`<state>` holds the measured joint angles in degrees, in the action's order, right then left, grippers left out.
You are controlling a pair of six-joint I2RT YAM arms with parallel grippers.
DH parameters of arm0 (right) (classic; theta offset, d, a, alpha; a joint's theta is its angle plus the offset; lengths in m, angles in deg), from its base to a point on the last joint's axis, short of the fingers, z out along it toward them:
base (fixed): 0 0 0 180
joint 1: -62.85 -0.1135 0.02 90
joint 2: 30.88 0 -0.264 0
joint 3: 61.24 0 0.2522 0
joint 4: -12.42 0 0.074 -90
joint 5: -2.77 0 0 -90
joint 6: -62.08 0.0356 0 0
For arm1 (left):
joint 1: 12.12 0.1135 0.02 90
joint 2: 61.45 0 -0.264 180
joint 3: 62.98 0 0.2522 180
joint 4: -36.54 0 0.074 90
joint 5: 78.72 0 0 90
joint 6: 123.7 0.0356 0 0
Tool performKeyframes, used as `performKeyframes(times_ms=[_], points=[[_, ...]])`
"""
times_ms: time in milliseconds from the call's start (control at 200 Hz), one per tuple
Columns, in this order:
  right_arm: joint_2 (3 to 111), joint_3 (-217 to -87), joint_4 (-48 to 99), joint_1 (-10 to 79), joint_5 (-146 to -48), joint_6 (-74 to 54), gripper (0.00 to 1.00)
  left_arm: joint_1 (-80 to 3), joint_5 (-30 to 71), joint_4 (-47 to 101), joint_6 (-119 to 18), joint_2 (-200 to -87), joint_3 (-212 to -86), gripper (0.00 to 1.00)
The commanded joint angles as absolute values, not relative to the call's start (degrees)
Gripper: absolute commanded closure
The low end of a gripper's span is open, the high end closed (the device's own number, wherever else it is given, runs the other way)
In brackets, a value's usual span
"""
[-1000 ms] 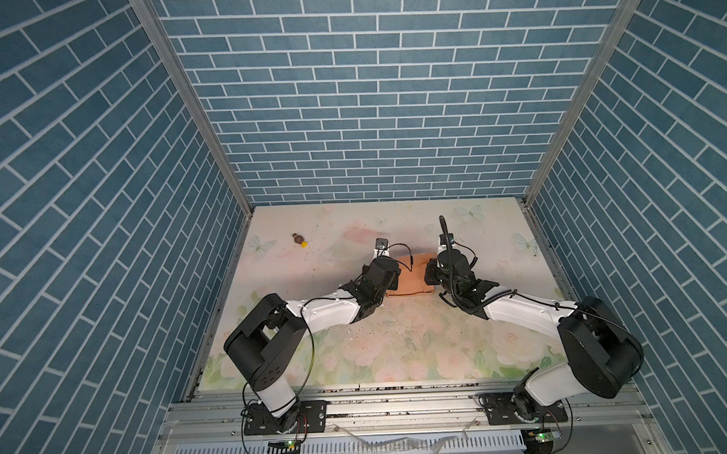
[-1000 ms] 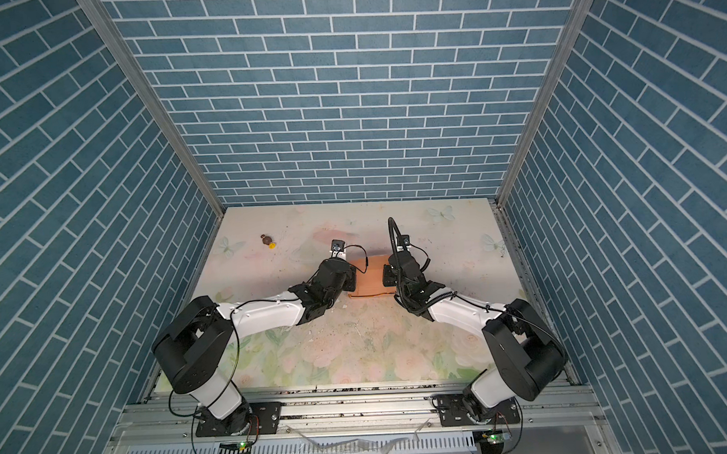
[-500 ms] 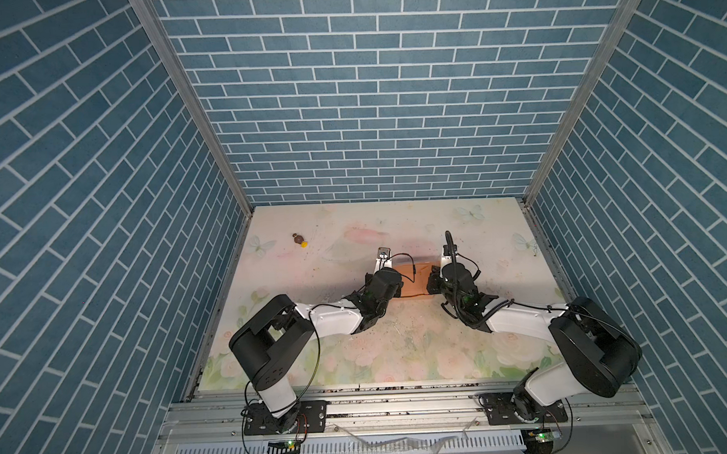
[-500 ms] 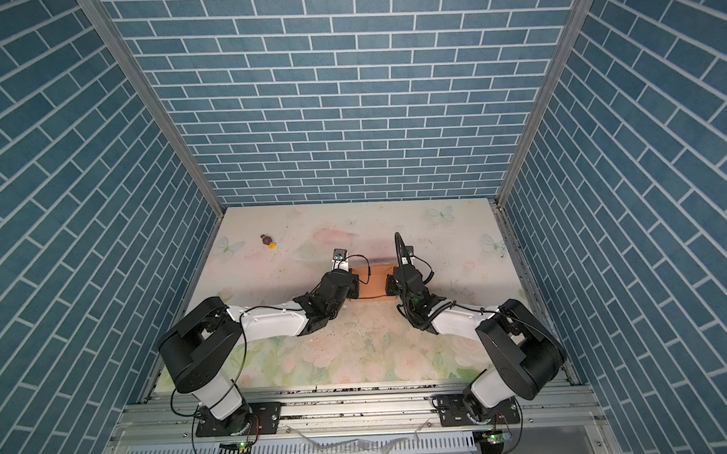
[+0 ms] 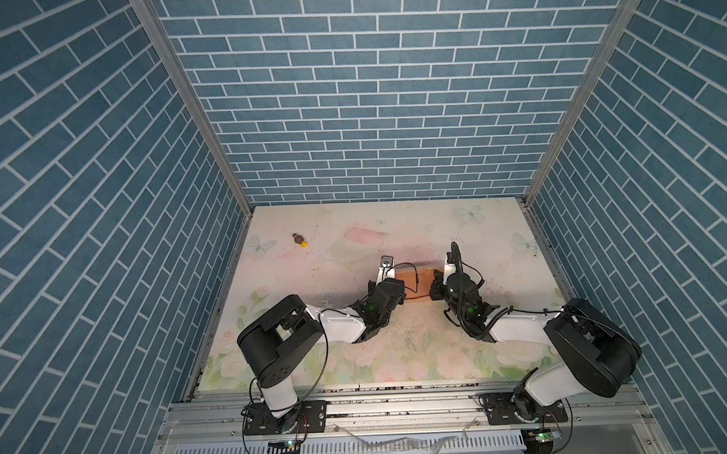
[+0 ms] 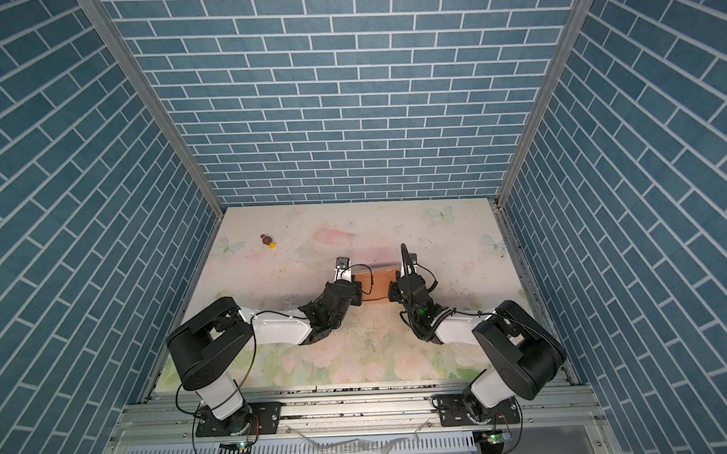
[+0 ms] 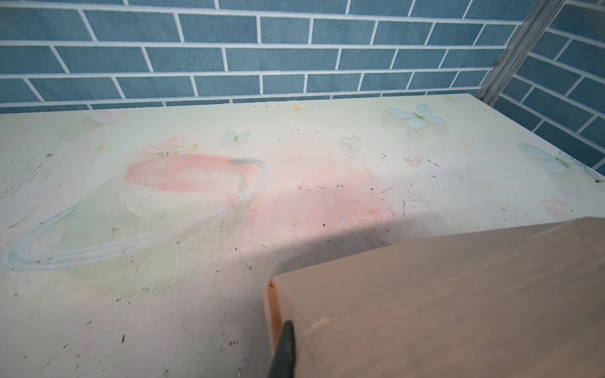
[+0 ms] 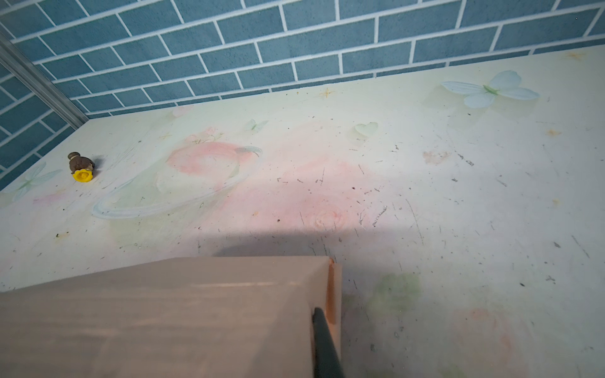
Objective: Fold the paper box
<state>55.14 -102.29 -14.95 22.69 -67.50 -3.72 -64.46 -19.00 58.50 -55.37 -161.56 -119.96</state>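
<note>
My left gripper (image 5: 405, 294), right gripper (image 5: 433, 290) both clamped on paper box (image 5: 418, 281) ends; right wrist view, unlike left, catches brown-and-yellow toy (image 8: 81, 167).

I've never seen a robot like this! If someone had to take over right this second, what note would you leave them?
Hands: the left gripper is shut, one finger tucked at the end wall of the paper box, seemingly pinching it. The right gripper is shut with the same hold at the opposite end.
Where: the box sits mid-table between both grippers. A small brown-and-yellow object lies apart near the back left.
Done: the cardboard already has a box shape with end walls.
Left: probably securing both ends, then letting go. The underside is hidden.
</note>
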Motion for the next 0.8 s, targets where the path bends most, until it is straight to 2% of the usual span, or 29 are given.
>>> performKeyframes(times_ms=[0,290,530,795], points=[[55.9,-100.0,-17.7,22.2,-66.2,-4.8,1.0,-65.2,-20.1,62.3,-55.1,-162.7,-118.3,1.0],[59.1,-96.7,-24.5,20.6,-66.3,-6.8,1.0,-65.6,-20.8,64.6,-55.4,-162.6,-115.5,0.97],[60.5,-94.3,-27.1,20.2,-66.1,-7.7,1.0,-66.4,-20.3,65.3,-57.4,-160.4,-112.3,0.85],[62.2,-93.6,-28.2,20.2,-66.7,-8.0,1.0,-66.4,-18.8,66.3,-61.0,-152.9,-104.1,0.63]])
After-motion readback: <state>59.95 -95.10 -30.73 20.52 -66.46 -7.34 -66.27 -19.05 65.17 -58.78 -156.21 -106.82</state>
